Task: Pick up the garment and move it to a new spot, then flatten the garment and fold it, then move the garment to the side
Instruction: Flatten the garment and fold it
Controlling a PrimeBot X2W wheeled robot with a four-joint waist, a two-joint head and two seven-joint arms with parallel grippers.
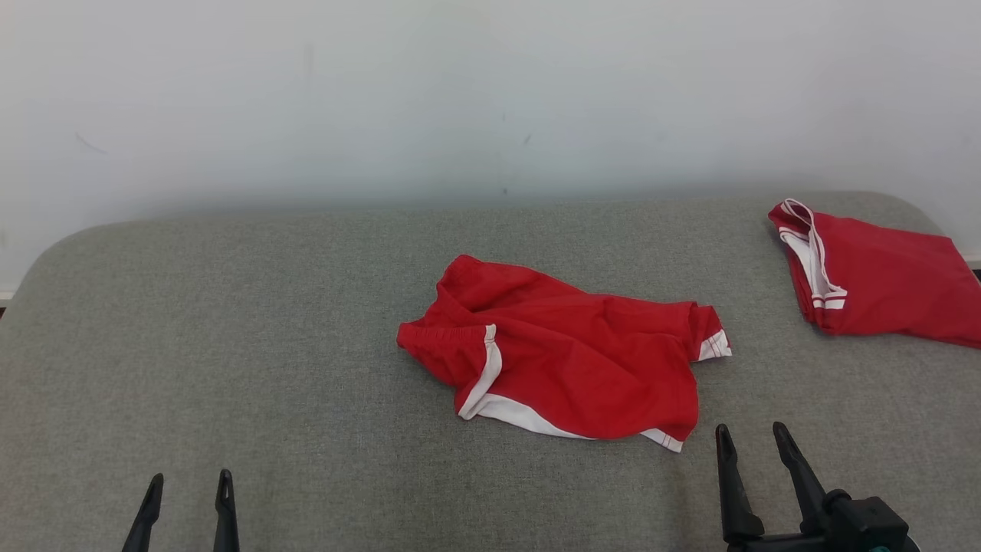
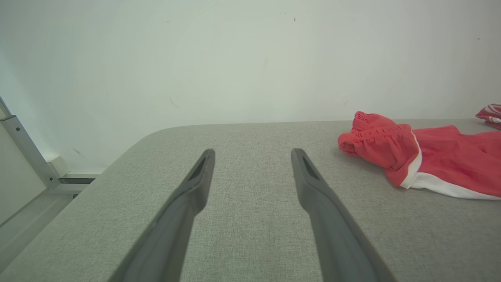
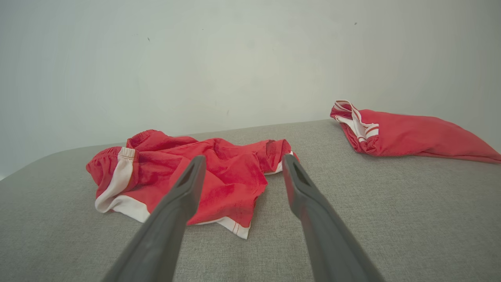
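Garment (image 1: 567, 360), red with white trim, is lying crumpled near the middle of the grey worktop (image 1: 230, 345), while I am holding my left pincer (image 1: 191, 477) and my right pincer (image 1: 750, 428) spread apart and empty, the right one just beside that garment's near hem, and a second red garment (image 1: 881, 284) is lying at the far right.

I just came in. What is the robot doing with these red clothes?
The robot seems ready to handle a crumpled red garment that lies in the middle of the grey padded surface. The left gripper and the right gripper are open and hold nothing; the right one is closer to it. It is not yet picked up. A second red garment lies at the far right.
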